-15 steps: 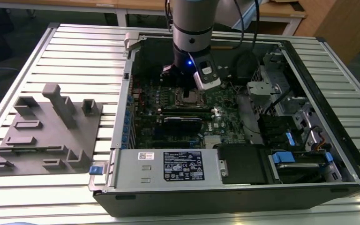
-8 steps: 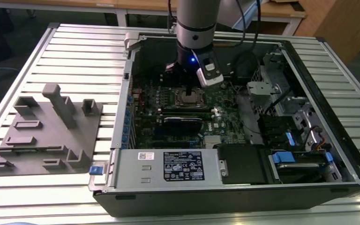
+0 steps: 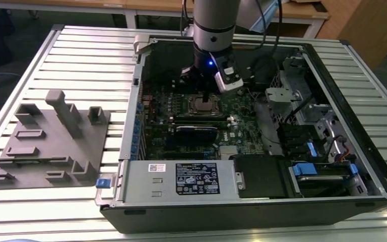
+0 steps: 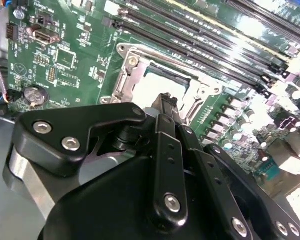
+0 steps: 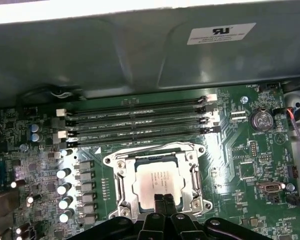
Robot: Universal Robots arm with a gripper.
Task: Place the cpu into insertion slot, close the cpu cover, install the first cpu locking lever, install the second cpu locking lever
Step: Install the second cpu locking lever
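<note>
On the counter [image 3: 79, 45], at nine o'clock in the exterior view, lies a grey fixture block [image 3: 49, 143]. Beside it the open computer case [image 3: 355, 126] holds the green motherboard [image 3: 244, 121]. The cpu [image 5: 157, 181] sits in the insertion slot [image 5: 121, 172], framed by the cpu cover [image 5: 190, 165]. The hand [image 5: 163, 200] hangs just above the cpu's edge, its fingers pressed narrow together, holding nothing.

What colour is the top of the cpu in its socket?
Pale silvery-beige; the cpu shows best in the first wrist view.
</note>
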